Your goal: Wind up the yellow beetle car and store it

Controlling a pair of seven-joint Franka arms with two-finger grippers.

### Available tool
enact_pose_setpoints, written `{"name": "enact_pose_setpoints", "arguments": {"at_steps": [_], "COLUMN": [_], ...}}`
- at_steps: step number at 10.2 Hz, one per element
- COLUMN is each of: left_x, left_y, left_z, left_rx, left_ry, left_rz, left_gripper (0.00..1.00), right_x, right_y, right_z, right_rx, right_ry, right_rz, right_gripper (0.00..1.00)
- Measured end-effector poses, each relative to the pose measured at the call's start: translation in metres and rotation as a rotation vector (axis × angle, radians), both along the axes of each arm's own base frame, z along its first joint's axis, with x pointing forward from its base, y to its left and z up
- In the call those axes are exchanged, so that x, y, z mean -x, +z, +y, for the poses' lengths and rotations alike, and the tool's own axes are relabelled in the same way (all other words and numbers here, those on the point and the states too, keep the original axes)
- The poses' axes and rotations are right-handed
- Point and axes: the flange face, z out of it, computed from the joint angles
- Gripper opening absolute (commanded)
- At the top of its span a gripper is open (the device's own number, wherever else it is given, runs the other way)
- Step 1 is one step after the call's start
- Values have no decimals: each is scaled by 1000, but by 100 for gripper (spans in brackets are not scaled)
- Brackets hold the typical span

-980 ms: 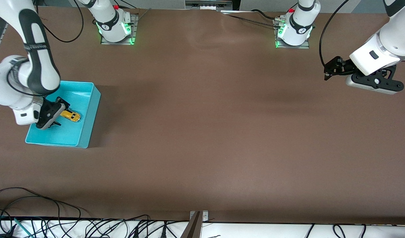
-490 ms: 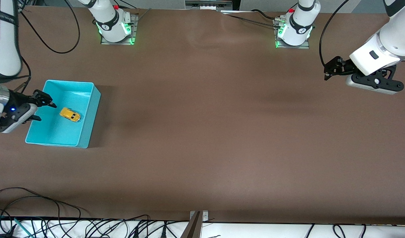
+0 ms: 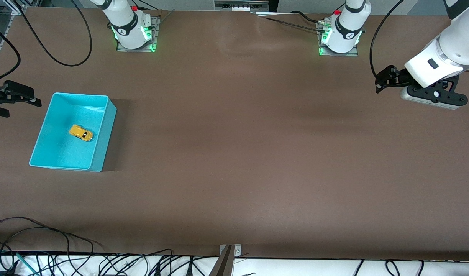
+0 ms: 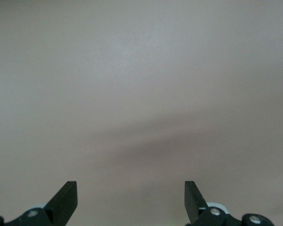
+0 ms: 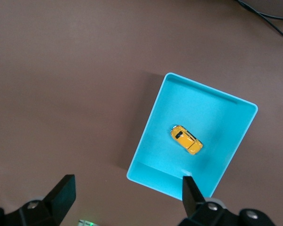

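Yellow beetle car is now left lying inside the turquoise bin; right gripper has been pulled away beside it, fingers spread, empty. Left gripper waits open, so storing looks done.

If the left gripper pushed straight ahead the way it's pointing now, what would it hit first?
Most likely just the bare table. The left gripper, open, has only brown tabletop ahead in its wrist view; how far off is unclear.

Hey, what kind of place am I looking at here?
Most likely a robotics lab test bench: two robot arm bases bolted to a brown table, loose cables along its edge, and only a turquoise bin holding a yellow toy car.
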Motion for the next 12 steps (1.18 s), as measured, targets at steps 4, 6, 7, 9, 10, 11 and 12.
{"name": "enact_pose_setpoints", "arguments": {"at_steps": [4,6,7,9,10,11,12], "left_x": [0,0,0,0,0,0,0], "left_y": [0,0,0,0,0,0,0], "left_z": [0,0,0,0,0,0,0], "left_rx": [0,0,0,0,0,0,0], "left_ry": [0,0,0,0,0,0,0], "left_rz": [0,0,0,0,0,0,0], "left_gripper": [100,100,100,100,100,100,100], "right_x": [1,5,7,11,13,14,15], "right_y": [-3,-2,-1,4,5,5,4], "right_z": [17,9,12,37,46,46,41], "right_rx": [108,108,108,135,140,134,128], "right_ry": [-83,-112,-133,-145,-148,-153,-159], "right_rz": [31,21,18,6,1,-1,-8], "right_gripper": [99,97,97,98,98,98,100]}}
